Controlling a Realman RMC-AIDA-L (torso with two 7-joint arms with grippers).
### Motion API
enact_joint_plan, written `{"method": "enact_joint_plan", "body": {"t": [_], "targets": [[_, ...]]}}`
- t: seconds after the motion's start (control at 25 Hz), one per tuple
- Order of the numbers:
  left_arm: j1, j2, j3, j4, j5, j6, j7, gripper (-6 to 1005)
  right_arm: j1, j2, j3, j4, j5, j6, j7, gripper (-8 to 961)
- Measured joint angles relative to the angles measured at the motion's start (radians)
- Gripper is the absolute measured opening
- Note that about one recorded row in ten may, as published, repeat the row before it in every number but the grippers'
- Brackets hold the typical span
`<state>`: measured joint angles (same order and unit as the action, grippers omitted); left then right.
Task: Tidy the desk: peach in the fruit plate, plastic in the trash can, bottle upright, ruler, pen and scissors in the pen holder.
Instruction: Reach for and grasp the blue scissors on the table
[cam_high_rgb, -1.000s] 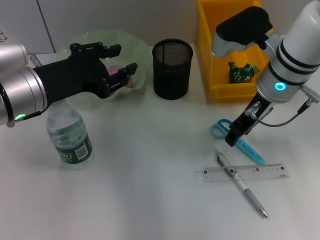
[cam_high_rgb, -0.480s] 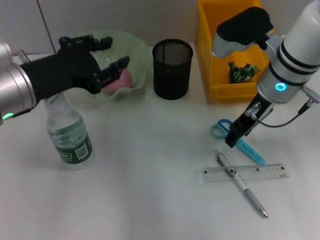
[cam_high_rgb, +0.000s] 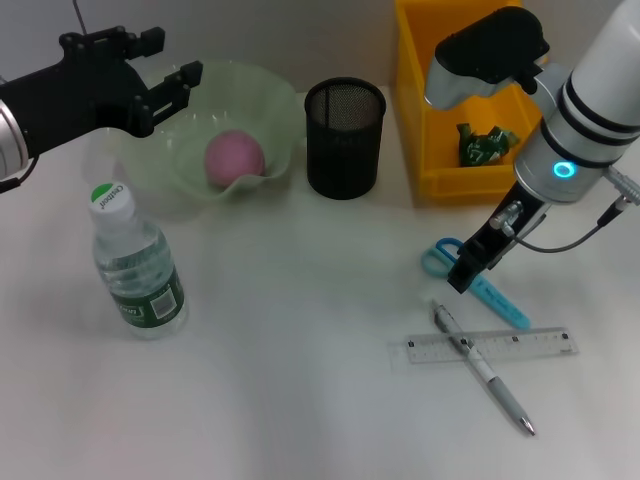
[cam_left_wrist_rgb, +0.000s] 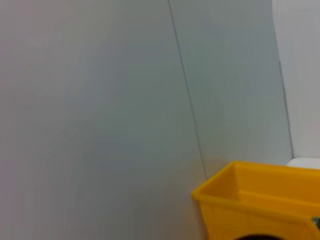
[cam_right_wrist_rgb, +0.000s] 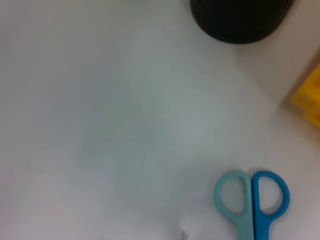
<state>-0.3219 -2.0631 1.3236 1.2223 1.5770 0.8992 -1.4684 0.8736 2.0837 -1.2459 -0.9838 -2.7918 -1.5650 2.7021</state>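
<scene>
A pink peach (cam_high_rgb: 235, 157) lies in the pale green fruit plate (cam_high_rgb: 272, 98). My left gripper (cam_high_rgb: 168, 58) is open and empty, raised above the plate's far left rim. A water bottle (cam_high_rgb: 137, 268) stands upright at the left. The black mesh pen holder (cam_high_rgb: 345, 137) stands in the middle back. My right gripper (cam_high_rgb: 470, 265) hovers just over the blue and teal scissors (cam_high_rgb: 492, 296), whose handles show in the right wrist view (cam_right_wrist_rgb: 252, 200). A clear ruler (cam_high_rgb: 485, 346) lies under a silver pen (cam_high_rgb: 485, 372). Green plastic (cam_high_rgb: 485, 143) lies in the yellow bin (cam_high_rgb: 420, 100).
The yellow bin stands at the back right, next to the pen holder, and also shows in the left wrist view (cam_left_wrist_rgb: 260, 200). A grey wall rises behind the table. The pen holder's base shows in the right wrist view.
My left gripper has risen and drawn back to the left, away from the plate, leaving the peach and the bottle cap uncovered. The right arm has not moved.
</scene>
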Motion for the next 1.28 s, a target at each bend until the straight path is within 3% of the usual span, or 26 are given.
{"method": "enact_joint_plan", "body": {"t": [0.28,1.28], "targets": [[-0.110,0.003,-0.091,-0.189,0.057,0.010,0.013,500,-0.001,0.002,-0.002,-0.012,0.007,-0.014,0.002,506],[-0.102,-0.004,-0.116,-0.204,0.046,0.023,0.052,500,-0.033,-0.003,-0.040,-0.104,-0.030,-0.095,0.074,506]]}}
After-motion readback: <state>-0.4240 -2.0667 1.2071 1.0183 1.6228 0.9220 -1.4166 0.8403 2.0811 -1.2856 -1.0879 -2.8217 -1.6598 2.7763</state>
